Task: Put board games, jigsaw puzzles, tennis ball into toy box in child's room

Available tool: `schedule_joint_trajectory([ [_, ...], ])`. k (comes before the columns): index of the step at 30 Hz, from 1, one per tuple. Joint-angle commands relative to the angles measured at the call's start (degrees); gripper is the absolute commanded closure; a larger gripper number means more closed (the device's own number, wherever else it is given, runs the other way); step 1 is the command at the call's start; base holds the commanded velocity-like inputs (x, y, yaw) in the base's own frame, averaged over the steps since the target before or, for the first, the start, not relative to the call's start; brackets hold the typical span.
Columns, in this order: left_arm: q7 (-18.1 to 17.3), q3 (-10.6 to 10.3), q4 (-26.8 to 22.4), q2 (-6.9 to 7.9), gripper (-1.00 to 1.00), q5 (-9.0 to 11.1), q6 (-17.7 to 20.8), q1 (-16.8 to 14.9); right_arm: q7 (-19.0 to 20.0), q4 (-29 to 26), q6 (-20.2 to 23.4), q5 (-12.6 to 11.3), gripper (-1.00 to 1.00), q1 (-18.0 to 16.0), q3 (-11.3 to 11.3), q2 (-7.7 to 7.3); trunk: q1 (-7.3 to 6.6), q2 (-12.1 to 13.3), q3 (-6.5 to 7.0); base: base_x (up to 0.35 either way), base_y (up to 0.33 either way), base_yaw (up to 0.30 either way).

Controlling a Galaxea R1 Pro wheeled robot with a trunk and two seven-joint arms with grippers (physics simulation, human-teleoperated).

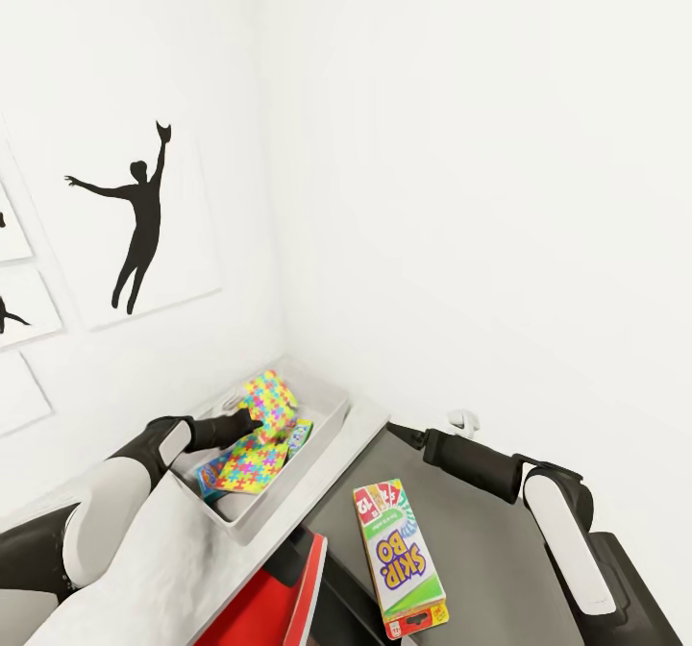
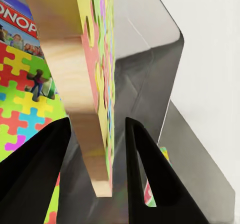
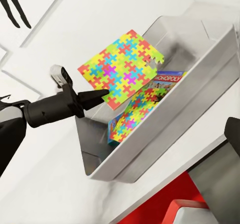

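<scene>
Left gripper [image 2: 97, 149] jaws open around second jigsaw puzzle [image 3: 120, 66] above toy box [image 3: 210, 49]; Monopoly [image 3: 167, 81] inside; SKIP-BO [image 1: 396, 555] outside. Right jaws: empty.

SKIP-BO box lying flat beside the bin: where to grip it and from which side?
The SKIP-BO box lies flat, face up, on the dark surface next to the toy box, so a top pinch on its face probably won't work. Likely best: right gripper comes from above, jaws across the narrow width at mid-length, closing on the two long thin edges. The left gripper has just released a jigsaw puzzle.
</scene>
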Motion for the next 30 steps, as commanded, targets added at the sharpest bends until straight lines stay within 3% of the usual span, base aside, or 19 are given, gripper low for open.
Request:
schedule_joint_trajectory([
  [1,-0.02,0.03,-0.02,-0.01,1.00,-0.02,0.45,-0.05,0.34,-0.02,0.15,0.33,-1.00,-0.06,0.02,-0.03,0.04,-0.14,-0.14,0.000,0.000,0.000],
  [12,-0.11,0.03,-0.02,-0.37,1.00,-1.00,0.39,0.03,0.34,-0.02,0.15,0.33,-1.00,-0.06,0.06,-0.03,0.04,-0.14,-0.14,0.000,0.000,0.000],
  [13,-0.11,0.03,-0.02,-0.39,-1.00,-1.01,0.39,0.01,0.34,-0.02,0.15,0.33,-1.00,-0.06,0.07,-0.03,0.04,-0.14,-0.14,0.000,0.000,0.000],
  [25,-0.07,0.11,-0.04,0.22,-1.00,-1.07,0.35,-0.01,0.34,-0.02,0.12,0.33,-1.00,-0.06,0.09,-0.03,0.04,-0.14,-0.14,0.000,0.000,0.000],
  [28,-0.13,0.15,-0.08,1.53,-1.00,-0.99,0.37,-0.02,0.34,-0.02,0.14,0.33,-1.00,-0.06,0.09,-0.03,0.04,-0.14,-0.14,0.000,0.000,0.000],
  [30,-0.40,0.21,-0.15,3.25,-1.00,-0.74,0.43,-0.04,0.34,-0.02,0.13,0.33,-1.00,-0.06,0.09,-0.03,0.04,-0.14,-0.14,0.000,0.000,0.000],
])
